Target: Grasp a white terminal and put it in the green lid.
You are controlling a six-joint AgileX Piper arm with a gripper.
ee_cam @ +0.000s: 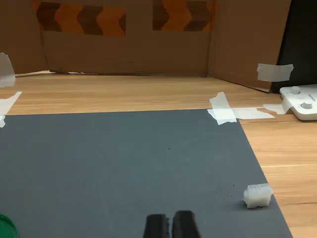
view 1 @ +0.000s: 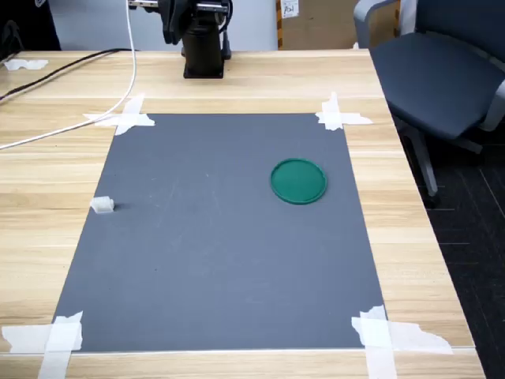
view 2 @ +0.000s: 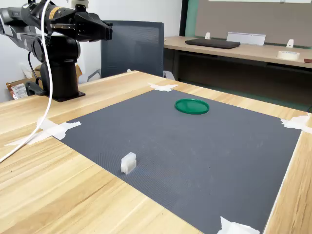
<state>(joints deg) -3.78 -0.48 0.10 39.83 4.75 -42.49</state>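
Task status: not started. The white terminal [view 1: 102,205] rests on the dark grey mat [view 1: 213,237], at the mat edge on the first exterior view's left, with nothing touching it. The green lid [view 1: 298,181] lies flat on the same mat, well apart from the terminal, toward the first exterior view's right. The lid holds nothing.

The arm [view 2: 53,29] is folded back above its base at the far end of the wooden surface [view 1: 47,158], high over the mat and away from both objects. In the wrist view, the pincer [ee_cam: 171,225] shows 2 dark fingertips almost touching, so its jaws are drawn together and hold nothing. The terminal sits to one side of those tips in the wrist view, and only a sliver of the lid's rim appears.

Remaining steps, judged from this layout:
1. Open the jaws.
2. Descend over the terminal and grip it.
3. Carry it across the mat.
4. Release it inside the lid's rim.
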